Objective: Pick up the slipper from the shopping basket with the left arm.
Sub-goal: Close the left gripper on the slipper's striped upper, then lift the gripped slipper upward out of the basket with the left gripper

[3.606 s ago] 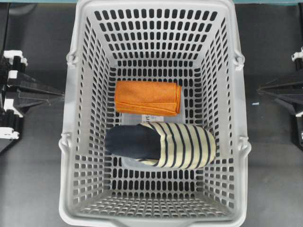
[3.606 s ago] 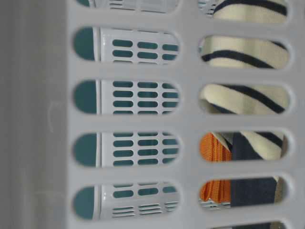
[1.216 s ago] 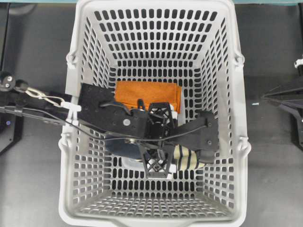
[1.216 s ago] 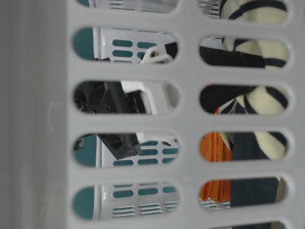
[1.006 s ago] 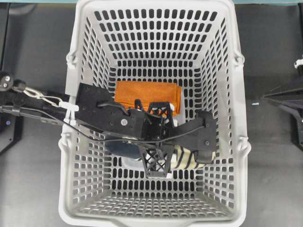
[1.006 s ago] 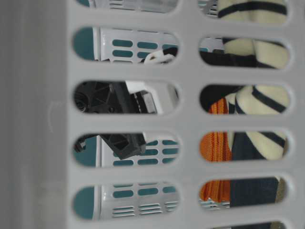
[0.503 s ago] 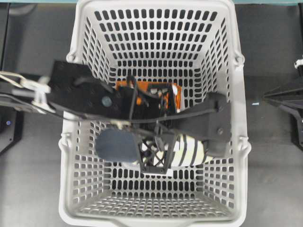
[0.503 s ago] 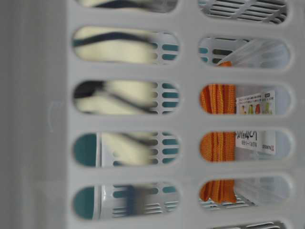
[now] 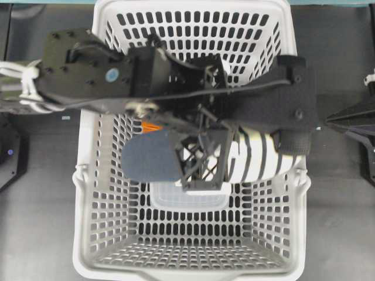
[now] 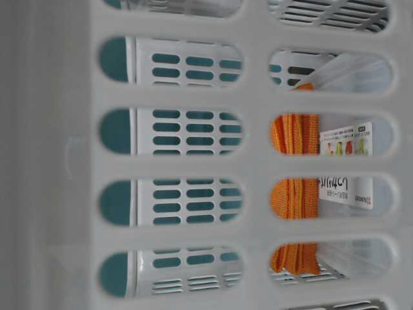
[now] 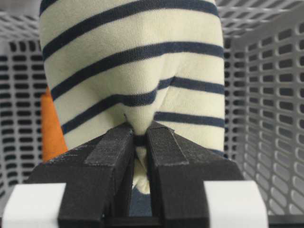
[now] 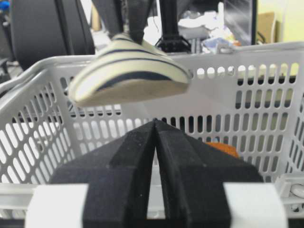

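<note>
Slipper [image 9: 246, 161] now above shopping basket [image 9: 88, 193]

Dark table [image 9: 47, 222] under the grey shopping basket [image 9: 82, 193].

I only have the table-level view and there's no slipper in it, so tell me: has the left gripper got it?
Observer: Yes. In the left wrist view the left gripper is shut on the slipper, pinching a fold of its striped upper.
Operator: Is it out of the basket?
Observer: The right wrist view shows it hanging up near the basket rim, well off the floor. I can't tell if the sole fully clears the rim.
Operator: Where's the right gripper?
Observer: The right gripper is shut and sits outside the basket, facing its wall.
</note>
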Action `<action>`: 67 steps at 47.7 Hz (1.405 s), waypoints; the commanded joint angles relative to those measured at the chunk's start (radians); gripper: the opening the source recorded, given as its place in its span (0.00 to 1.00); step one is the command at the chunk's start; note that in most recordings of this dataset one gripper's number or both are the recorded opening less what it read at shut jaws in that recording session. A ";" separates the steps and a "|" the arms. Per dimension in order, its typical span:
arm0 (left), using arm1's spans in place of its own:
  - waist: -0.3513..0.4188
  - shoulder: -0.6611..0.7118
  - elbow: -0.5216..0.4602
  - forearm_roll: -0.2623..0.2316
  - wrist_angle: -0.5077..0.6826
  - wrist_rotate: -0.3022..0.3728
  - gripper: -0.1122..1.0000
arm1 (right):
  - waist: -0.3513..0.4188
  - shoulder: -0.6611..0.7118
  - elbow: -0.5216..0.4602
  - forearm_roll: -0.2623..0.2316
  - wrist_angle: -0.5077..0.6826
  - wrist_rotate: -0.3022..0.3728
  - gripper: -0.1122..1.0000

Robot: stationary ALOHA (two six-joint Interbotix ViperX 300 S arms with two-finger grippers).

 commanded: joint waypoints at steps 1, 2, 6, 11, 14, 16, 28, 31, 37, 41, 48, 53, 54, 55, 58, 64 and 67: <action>-0.003 -0.021 -0.029 0.005 0.011 -0.003 0.16 | 0.006 0.003 -0.008 0.005 -0.002 0.002 0.09; -0.002 -0.021 -0.029 0.005 0.014 -0.003 0.16 | 0.006 0.003 -0.008 0.005 0.000 0.002 0.09; 0.002 -0.020 -0.029 0.005 0.021 -0.002 0.16 | 0.006 0.003 -0.008 0.005 0.008 0.002 0.09; 0.002 -0.020 -0.029 0.005 0.026 -0.003 0.16 | 0.006 0.002 -0.008 0.006 0.011 0.002 0.09; 0.002 -0.021 -0.028 0.005 0.026 -0.003 0.16 | 0.006 0.000 -0.008 0.005 0.009 0.002 0.09; 0.002 -0.020 -0.028 0.005 0.026 -0.003 0.16 | 0.006 0.000 -0.008 0.006 0.009 0.002 0.09; 0.003 -0.015 -0.026 0.005 0.026 -0.003 0.16 | 0.006 0.000 -0.008 0.005 0.011 0.002 0.09; 0.003 -0.014 -0.028 0.005 0.026 -0.003 0.16 | 0.006 0.000 -0.006 0.006 0.011 0.002 0.09; 0.003 -0.014 -0.028 0.005 0.026 -0.003 0.16 | 0.006 0.000 -0.008 0.005 0.009 0.002 0.09; 0.003 -0.014 -0.026 0.005 0.026 -0.003 0.16 | 0.006 0.000 -0.008 0.005 0.011 0.002 0.09; 0.003 -0.014 -0.028 0.005 0.025 -0.003 0.16 | 0.006 0.000 -0.008 0.005 0.011 0.002 0.09; 0.003 -0.012 -0.028 0.005 0.026 -0.003 0.16 | 0.006 0.000 -0.008 0.005 0.011 0.002 0.09; 0.002 -0.012 -0.028 0.005 0.026 -0.003 0.16 | 0.006 0.000 -0.008 0.005 0.011 0.002 0.09; 0.003 -0.012 -0.028 0.005 0.026 -0.003 0.16 | 0.006 0.000 -0.008 0.005 0.011 0.002 0.09; 0.002 -0.014 -0.026 0.005 0.028 -0.003 0.16 | 0.006 -0.002 -0.008 0.006 0.011 0.002 0.09; 0.003 -0.012 -0.026 0.005 0.041 -0.003 0.16 | 0.006 -0.002 -0.008 0.005 0.011 0.002 0.09; 0.002 -0.014 -0.026 0.005 0.049 -0.003 0.16 | 0.006 -0.002 -0.008 0.005 0.011 0.002 0.09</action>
